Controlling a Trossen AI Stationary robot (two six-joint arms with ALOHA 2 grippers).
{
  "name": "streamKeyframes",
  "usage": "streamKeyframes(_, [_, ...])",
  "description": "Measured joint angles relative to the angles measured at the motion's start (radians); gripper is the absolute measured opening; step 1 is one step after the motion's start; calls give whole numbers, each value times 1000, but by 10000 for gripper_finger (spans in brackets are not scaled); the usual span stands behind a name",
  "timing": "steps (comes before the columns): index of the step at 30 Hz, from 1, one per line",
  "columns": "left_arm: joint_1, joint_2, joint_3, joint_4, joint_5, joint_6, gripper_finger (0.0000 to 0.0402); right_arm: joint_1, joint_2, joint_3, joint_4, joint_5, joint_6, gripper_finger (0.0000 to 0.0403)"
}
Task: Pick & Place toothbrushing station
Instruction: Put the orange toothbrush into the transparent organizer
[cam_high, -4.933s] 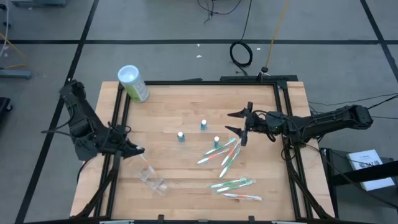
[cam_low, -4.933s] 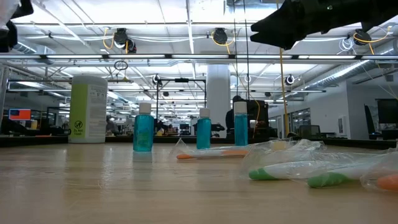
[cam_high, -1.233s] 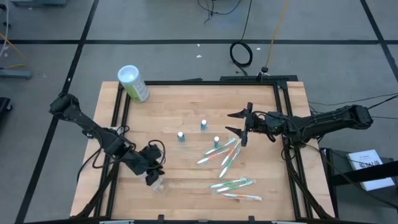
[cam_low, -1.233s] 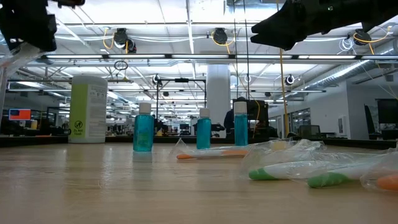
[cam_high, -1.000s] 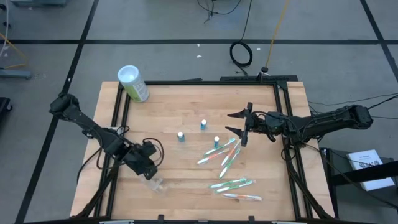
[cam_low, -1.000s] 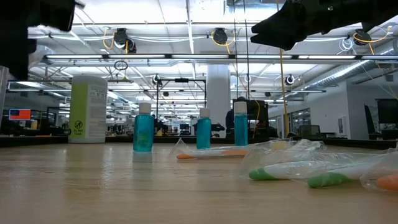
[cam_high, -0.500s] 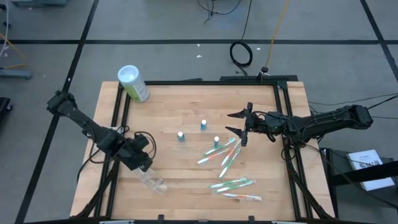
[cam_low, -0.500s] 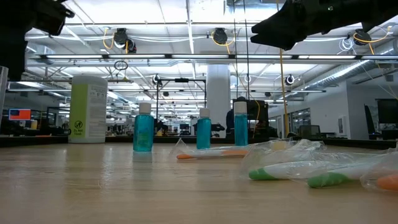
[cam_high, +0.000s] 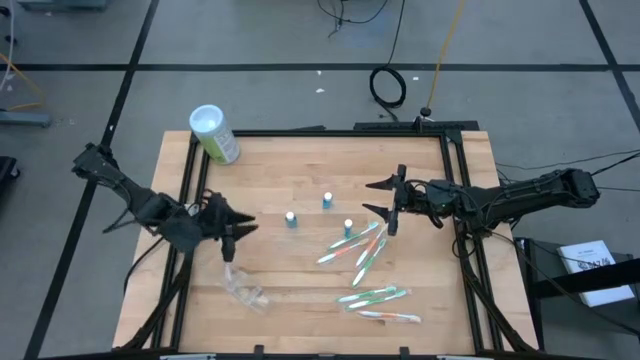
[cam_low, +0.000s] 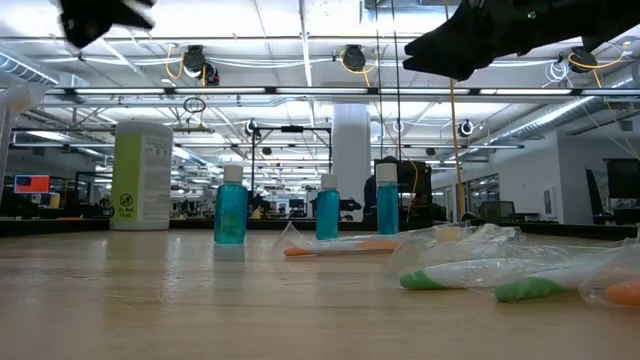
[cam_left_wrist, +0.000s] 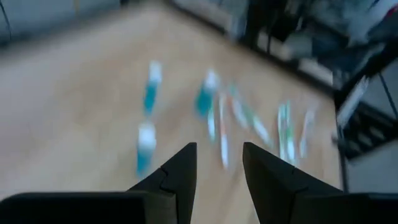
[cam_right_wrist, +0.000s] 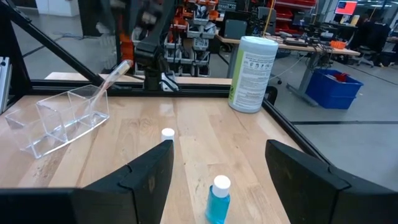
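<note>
Here, thin white toothbrushes (cam_high: 360, 250) (green or orange accents) lie scattered.

Light fell evenly and brightly from above; in the low view, rows of ceiling strip lamps (cam_low: 250, 92) glared white and the arms overhead were near-black silhouettes. The wooden table (cam_high: 300, 180) showed only faint, soft shadows in the high view, with no hard glare. The left wrist view was heavily smeared by motion blur: the white-capped blue bottles and toothbrushes (cam_left_wrist: 249, 121) were mere streaks. The right wrist view was sharp, though the clear plastic holder (cam_right_wrist: 53, 121) caught pale reflections, and its own fingers were dark.
</note>
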Motion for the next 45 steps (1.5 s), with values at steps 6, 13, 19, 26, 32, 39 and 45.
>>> streamKeyframes(6, [48, 51, 0, 292, 103, 370, 131, 0, 0, 0, -17, -45, 2, 247])
streamKeyframes(13, [193, 239, -28, 502, 502, 457, 131, 0, 0, 0, -15, -101, 3, 247])
streamKeyframes(19, [250, 357, -31, 635, 613, 572, 131, 2, 0, 0, -54, -120, 27, 247])
streamKeyframes(26, [321, 318, -31, 588, 617, 663, 131, 135, 0, 0, -150, -148, 29, 247])
streamKeyframes(32, [410, 234, -56, 577, 627, 727, 131, 381, 14, 61, -375, 64, 181, 247])
streamKeyframes(39, [497, 193, -217, 868, 723, 630, 131, 629, 152, 174, -612, 154, 533, 247])
streamKeyframes(45, [501, 199, -274, 958, 705, 555, 131, 735, 329, 205, -680, 95, 751, 247])
